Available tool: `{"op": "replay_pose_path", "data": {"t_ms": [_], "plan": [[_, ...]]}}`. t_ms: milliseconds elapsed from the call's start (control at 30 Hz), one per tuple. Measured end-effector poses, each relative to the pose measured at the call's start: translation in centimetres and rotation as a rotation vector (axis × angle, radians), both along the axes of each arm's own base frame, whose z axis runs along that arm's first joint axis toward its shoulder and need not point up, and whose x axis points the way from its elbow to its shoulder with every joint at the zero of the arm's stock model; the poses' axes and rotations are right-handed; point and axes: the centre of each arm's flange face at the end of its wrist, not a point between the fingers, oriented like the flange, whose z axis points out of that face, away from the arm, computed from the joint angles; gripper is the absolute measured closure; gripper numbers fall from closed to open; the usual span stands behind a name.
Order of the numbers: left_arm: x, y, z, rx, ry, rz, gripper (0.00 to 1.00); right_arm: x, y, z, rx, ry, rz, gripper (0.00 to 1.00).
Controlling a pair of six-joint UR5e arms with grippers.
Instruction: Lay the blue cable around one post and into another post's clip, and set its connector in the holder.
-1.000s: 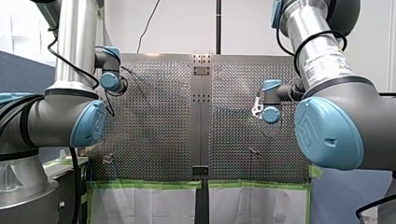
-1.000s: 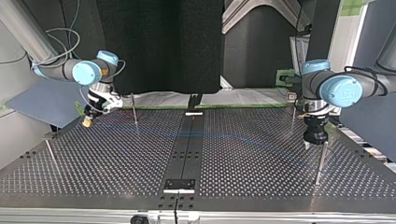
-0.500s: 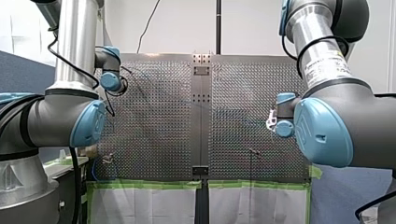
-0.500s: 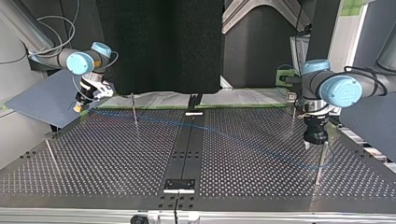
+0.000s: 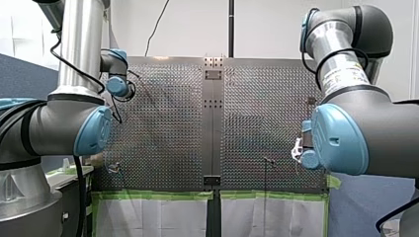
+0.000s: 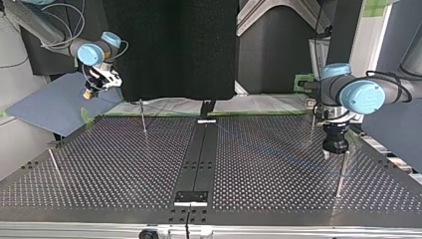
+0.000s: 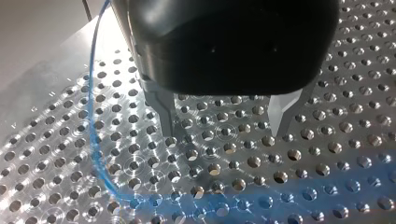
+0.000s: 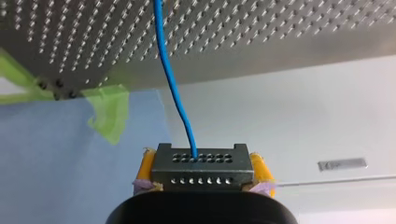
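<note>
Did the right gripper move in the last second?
Yes. In the top view my right gripper, holding the connector, rose and drew back off the table, away from the thin post.

Perforated metal table (image 5: 163, 123), green tape (image 5: 153, 195), black curtain (image 6: 169, 45)

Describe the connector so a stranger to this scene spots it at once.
At the top view's left, find my right gripper, beyond the table's corner. Its yellow pads clamp the connector: the only grey holed block, blue cable leaving it.
</note>
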Motion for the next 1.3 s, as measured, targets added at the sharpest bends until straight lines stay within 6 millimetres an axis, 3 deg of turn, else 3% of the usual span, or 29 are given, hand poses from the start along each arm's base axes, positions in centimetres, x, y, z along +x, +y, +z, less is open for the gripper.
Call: {"op": "replay_pose_path", "data": {"t_ms": [367,833,1000,1300], "plan": [[0.0,-0.2,0.0,0.001,0.001,-0.004,0.0,-3.5,3.6,-2.9,0.083,-0.035,-0.06,1.0],[-0.4,-2.2,-0.2,0.016,0.023,-0.046,0.0,-5.3,8.6,-5.4,0.19,-0.032,-0.072,1.0],[-0.8,-3.8,-0.4,0.022,0.044,-0.077,0.0,-5.7,8.5,-5.4,0.185,-0.034,-0.075,1.0],[-1.4,-6.5,-0.6,0.02,0.063,-0.127,0.0,-6.5,5.6,-4.3,0.149,-0.037,-0.063,1.0]]}}
